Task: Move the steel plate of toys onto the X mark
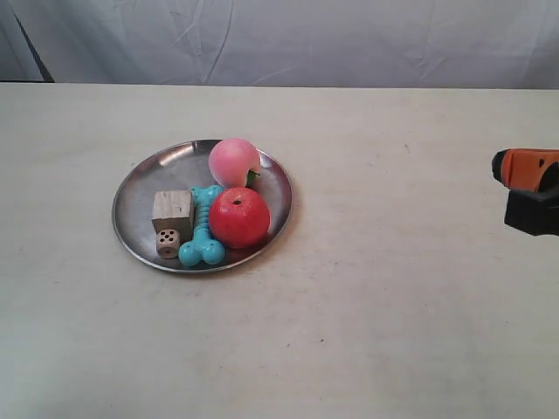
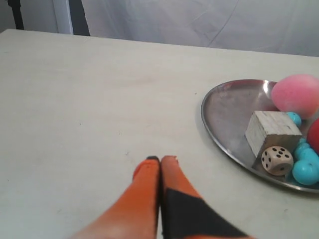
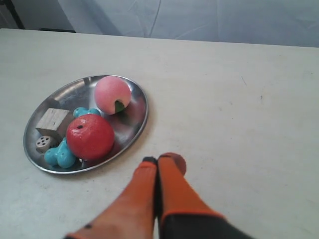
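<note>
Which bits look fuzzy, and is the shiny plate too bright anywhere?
Left wrist view: the left gripper goes blurry near the camera, but the die is crisp. Right wrist view: the right gripper is soft too, the apple sharp. Exterior view: soft even light, faint shadows, a pale glint on the steel plate, no harsh glare.

steel plate (image 1: 138,192): round, shiny, flat on table (image 1: 393,305) | holding: pink peach (image 1: 233,161), red apple (image 1: 238,218), turquoise bone (image 1: 203,234), wooden cube (image 1: 172,210), die (image 1: 169,243)

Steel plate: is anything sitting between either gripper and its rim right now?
Nothing visible. Only bare pale tabletop separates the shut left gripper from the round shiny steel plate, and likewise the shut right gripper in its wrist view.
</note>
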`<state>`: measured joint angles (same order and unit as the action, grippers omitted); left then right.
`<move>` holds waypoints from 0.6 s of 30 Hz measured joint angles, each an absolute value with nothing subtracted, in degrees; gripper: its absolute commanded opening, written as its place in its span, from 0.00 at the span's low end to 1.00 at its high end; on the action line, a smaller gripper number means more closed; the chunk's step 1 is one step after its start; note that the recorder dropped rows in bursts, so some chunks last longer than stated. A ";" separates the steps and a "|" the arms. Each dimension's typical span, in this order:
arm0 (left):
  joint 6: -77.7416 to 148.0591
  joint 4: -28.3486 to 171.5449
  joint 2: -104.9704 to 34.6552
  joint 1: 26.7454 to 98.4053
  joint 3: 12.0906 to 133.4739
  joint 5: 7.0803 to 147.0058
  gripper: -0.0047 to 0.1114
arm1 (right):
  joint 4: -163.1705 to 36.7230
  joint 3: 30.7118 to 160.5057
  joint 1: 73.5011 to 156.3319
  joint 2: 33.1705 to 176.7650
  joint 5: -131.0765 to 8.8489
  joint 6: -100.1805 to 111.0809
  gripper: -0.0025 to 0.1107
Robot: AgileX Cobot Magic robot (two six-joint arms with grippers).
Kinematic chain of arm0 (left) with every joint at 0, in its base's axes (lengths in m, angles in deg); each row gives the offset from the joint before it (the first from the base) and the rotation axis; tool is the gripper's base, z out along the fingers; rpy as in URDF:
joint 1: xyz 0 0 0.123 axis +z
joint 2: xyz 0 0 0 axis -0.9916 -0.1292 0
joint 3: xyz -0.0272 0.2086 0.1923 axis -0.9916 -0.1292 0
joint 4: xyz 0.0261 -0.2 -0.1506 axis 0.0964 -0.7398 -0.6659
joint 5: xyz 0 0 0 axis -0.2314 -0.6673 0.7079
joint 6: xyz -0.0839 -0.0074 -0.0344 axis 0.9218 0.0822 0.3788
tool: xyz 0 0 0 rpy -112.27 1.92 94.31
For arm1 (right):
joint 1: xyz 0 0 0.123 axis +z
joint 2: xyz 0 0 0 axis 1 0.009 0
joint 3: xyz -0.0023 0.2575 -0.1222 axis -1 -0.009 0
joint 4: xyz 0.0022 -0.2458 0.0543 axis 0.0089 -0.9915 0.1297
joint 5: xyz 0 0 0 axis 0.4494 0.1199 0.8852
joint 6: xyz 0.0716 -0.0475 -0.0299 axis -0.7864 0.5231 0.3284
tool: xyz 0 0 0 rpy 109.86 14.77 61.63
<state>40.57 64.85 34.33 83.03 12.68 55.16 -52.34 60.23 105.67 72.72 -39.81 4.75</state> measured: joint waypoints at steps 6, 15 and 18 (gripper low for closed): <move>40.57 64.93 34.33 83.03 12.37 56.37 0.04 | -52.34 60.23 105.67 72.72 -39.81 4.75 0.02; 40.57 64.93 34.33 83.03 12.37 56.47 0.04 | -52.34 60.23 105.67 72.63 -39.81 4.75 0.02; 40.57 64.93 34.33 83.03 12.37 56.51 0.04 | -53.93 60.13 105.07 70.31 -39.53 6.25 0.02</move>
<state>40.57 64.93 34.33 83.03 12.37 56.51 -53.93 60.13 105.07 70.31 -39.53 6.25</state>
